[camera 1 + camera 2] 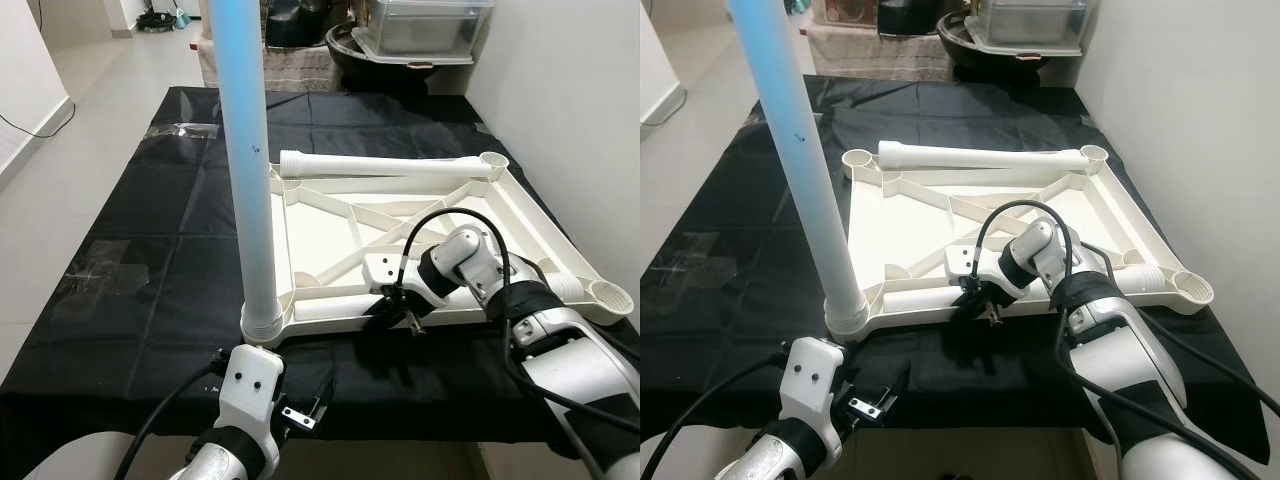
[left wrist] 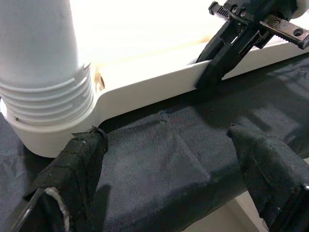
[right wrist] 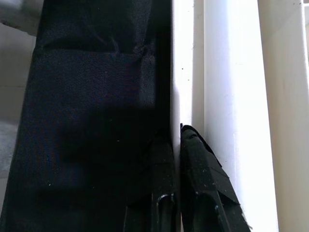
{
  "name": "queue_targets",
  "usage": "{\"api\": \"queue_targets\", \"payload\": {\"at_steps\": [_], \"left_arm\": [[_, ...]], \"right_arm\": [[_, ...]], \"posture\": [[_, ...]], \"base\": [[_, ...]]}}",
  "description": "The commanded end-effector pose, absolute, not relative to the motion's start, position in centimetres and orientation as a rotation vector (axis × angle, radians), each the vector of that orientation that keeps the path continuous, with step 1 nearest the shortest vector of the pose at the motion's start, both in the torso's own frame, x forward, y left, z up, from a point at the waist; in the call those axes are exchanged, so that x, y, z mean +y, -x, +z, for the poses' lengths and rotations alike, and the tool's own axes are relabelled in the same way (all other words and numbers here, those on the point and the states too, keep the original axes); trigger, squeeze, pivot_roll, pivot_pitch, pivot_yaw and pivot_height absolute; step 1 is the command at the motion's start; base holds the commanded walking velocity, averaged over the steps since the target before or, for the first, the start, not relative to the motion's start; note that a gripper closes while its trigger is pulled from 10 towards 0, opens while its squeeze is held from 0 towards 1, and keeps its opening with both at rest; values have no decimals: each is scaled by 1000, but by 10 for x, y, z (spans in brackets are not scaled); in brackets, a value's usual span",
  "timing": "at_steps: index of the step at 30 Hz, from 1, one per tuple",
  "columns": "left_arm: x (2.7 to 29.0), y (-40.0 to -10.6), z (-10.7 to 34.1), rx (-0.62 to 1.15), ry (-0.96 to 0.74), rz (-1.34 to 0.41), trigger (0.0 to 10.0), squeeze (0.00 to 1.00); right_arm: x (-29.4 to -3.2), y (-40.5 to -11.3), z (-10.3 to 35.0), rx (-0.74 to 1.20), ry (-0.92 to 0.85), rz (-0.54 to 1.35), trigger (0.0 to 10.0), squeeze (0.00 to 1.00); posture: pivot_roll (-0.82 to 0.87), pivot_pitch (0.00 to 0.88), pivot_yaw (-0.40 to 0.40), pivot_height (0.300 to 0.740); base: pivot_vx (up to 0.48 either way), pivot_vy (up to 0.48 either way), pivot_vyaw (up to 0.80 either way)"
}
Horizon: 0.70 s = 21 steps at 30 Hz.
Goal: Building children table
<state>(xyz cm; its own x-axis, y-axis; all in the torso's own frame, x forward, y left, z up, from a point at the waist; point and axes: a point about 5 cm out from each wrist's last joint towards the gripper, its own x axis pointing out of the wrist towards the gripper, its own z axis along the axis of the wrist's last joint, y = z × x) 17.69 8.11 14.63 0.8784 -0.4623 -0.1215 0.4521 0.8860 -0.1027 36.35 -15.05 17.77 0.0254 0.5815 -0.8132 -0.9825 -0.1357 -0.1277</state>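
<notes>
A white plastic tabletop (image 1: 330, 312) lies upside down on a black cloth. One white leg (image 1: 250, 180) stands upright, screwed into its near-left corner socket (image 2: 48, 130). A second leg (image 1: 390, 165) lies along the far rim. A third (image 1: 920, 300) lies inside the near rim, its threaded end (image 1: 572, 288) by the near-right socket. My right gripper (image 1: 975, 300) is shut on the near rim (image 3: 186, 72), one finger on each side. My left gripper (image 2: 169, 179) hovers open over the cloth's front edge, just before the upright leg's base, holding nothing.
The black cloth (image 1: 150, 270) covers a low platform; its front edge drops off close to me. Clear storage bins (image 1: 420, 25) and a dark bowl (image 1: 345, 50) stand beyond the far end. A white wall (image 1: 580, 100) runs along the right, tiled floor (image 1: 90, 140) on the left.
</notes>
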Motion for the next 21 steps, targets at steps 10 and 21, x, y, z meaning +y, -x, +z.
{"api": "queue_targets", "payload": {"at_steps": [10,21], "left_arm": [[82,-177,142,162,72,-475,10000,0],[81,-178,143,160,75,-475,10000,0]], "right_arm": [[-163,-363,161,745,978,1416,10000,0],[-187,-367,159,836,1048,1268,10000,0]], "posture": [[146,163,-91,740],[145,167,-94,740]], "base": [[0,0,0],[0,0,0]]}}
